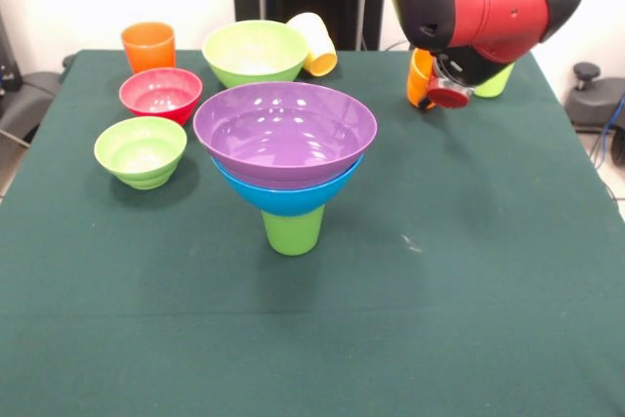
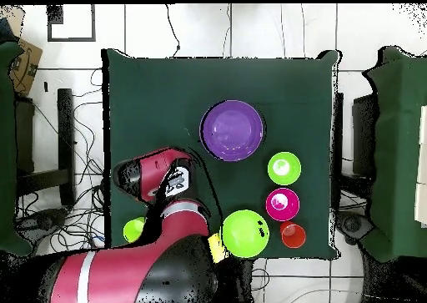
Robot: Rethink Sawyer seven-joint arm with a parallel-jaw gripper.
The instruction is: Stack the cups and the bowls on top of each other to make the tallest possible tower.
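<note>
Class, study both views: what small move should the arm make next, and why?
Probably lift the orange-yellow cup in the gripper. The tower already has a purple bowl nested in a blue bowl on a green cup, so another piece is needed, and that cup is already held.

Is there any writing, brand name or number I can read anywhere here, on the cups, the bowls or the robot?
None can be read.
The purple bowl, the other bowls and the cups are plain plastic with no print.
The red and black arm shows no legible label in either view.
</note>
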